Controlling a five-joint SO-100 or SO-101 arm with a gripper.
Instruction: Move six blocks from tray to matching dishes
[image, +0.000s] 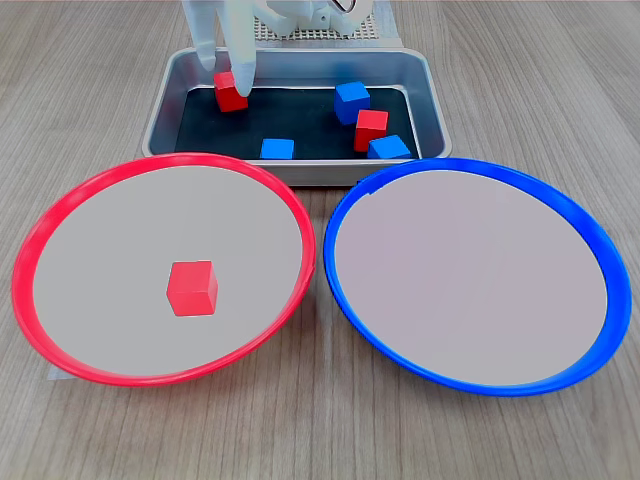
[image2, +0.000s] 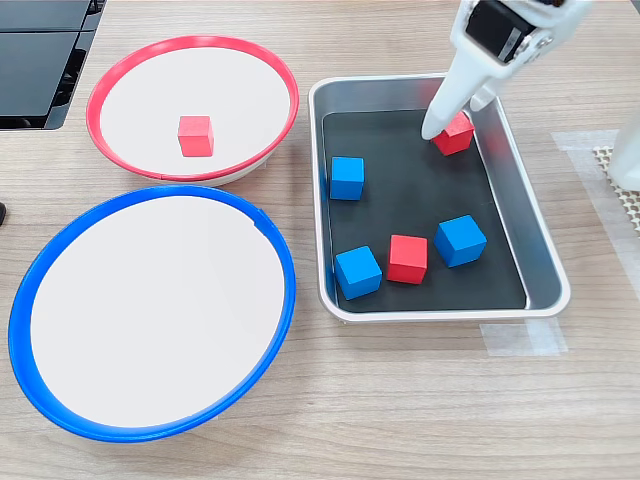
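The silver tray (image: 165, 100) (image2: 540, 240) holds five blocks. My white gripper (image: 228, 80) (image2: 459, 118) reaches down into it, open, with one finger on each side of a red block (image: 230, 95) (image2: 456, 135) that rests on the black floor. The long fingertip touches that block's side. Another red block (image: 370, 128) (image2: 407, 259) and three blue blocks (image: 352, 100) (image: 277, 149) (image: 388, 147) lie loose in the tray. The red-rimmed dish (image: 60, 220) (image2: 110, 85) holds one red block (image: 192, 288) (image2: 195, 135). The blue-rimmed dish (image: 590, 240) (image2: 40, 290) holds nothing.
Both dishes sit side by side, close against the tray's long wall, on a wooden table. A black device (image2: 40, 60) lies at the second exterior view's top left. Tape (image2: 520, 338) and a mesh mat (image2: 615, 170) lie beside the tray near the arm's base.
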